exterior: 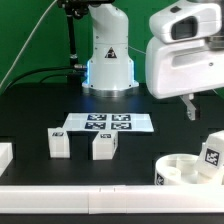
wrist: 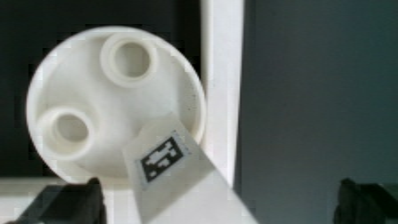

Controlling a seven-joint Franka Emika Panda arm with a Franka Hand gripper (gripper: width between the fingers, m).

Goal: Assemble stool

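Observation:
The white round seat disc (exterior: 183, 171) lies at the exterior view's lower right with its sockets up. It takes up the left half of the wrist view (wrist: 98, 105), where two hollow sockets show. One white block leg (exterior: 212, 152) with a tag stands at the disc's right side. It shows in the wrist view (wrist: 175, 165) reaching down between my fingers. Two more tagged legs (exterior: 58, 143) (exterior: 104, 146) stand on the table further left. My gripper (exterior: 198, 106) (wrist: 214, 208) hangs open above the disc and that leg, holding nothing. Its dark fingertips (wrist: 63, 205) are wide apart.
The marker board (exterior: 105, 123) lies in front of the robot base (exterior: 108, 60). A white border rail (exterior: 90, 205) runs along the front edge, another piece (exterior: 5, 155) sits at the exterior view's left. A rail (wrist: 222, 60) passes close in front of the disc.

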